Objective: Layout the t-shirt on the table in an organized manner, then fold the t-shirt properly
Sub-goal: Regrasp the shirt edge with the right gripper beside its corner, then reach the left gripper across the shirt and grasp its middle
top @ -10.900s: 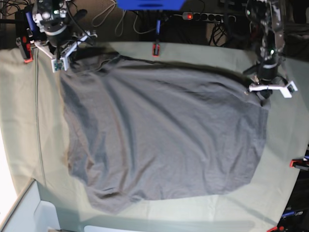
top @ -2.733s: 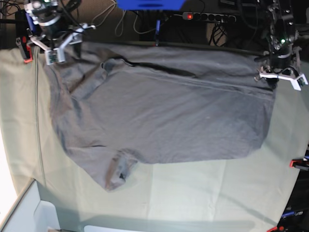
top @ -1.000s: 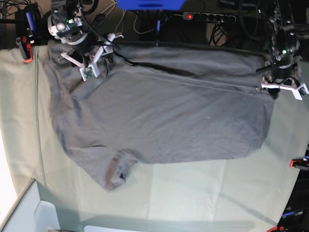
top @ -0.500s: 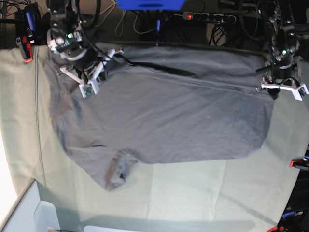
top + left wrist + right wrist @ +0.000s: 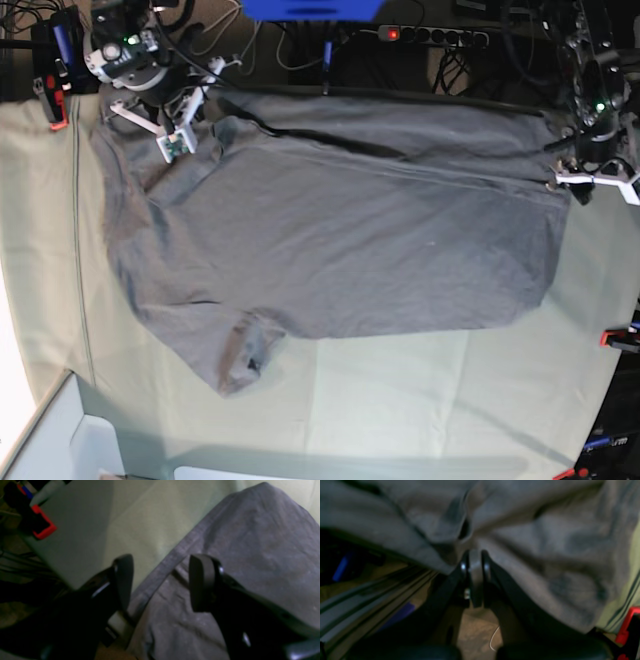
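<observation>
The dark grey t-shirt (image 5: 340, 230) lies spread across the pale table (image 5: 420, 400), with one sleeve folded at the near left. My right gripper (image 5: 172, 128) is at the shirt's far-left part near the collar. In the right wrist view it (image 5: 475, 565) is shut, and the t-shirt (image 5: 545, 542) puckers at its tips, at the table's far edge. My left gripper (image 5: 590, 180) is at the shirt's far-right corner. In the left wrist view it (image 5: 162, 580) stands open, its fingers either side of the t-shirt's (image 5: 250, 542) hem above the table (image 5: 125, 517).
Red clamps (image 5: 52, 105) (image 5: 618, 338) (image 5: 42, 527) (image 5: 626, 622) grip the table's edges. Cables and a power strip (image 5: 430, 35) lie behind the far edge. A white bin (image 5: 60, 440) stands at the near-left corner.
My right gripper has stayed shut on the shirt near the collar and drawn back toward the far-left corner. The left gripper has opened, risen a little and moved sideways.
</observation>
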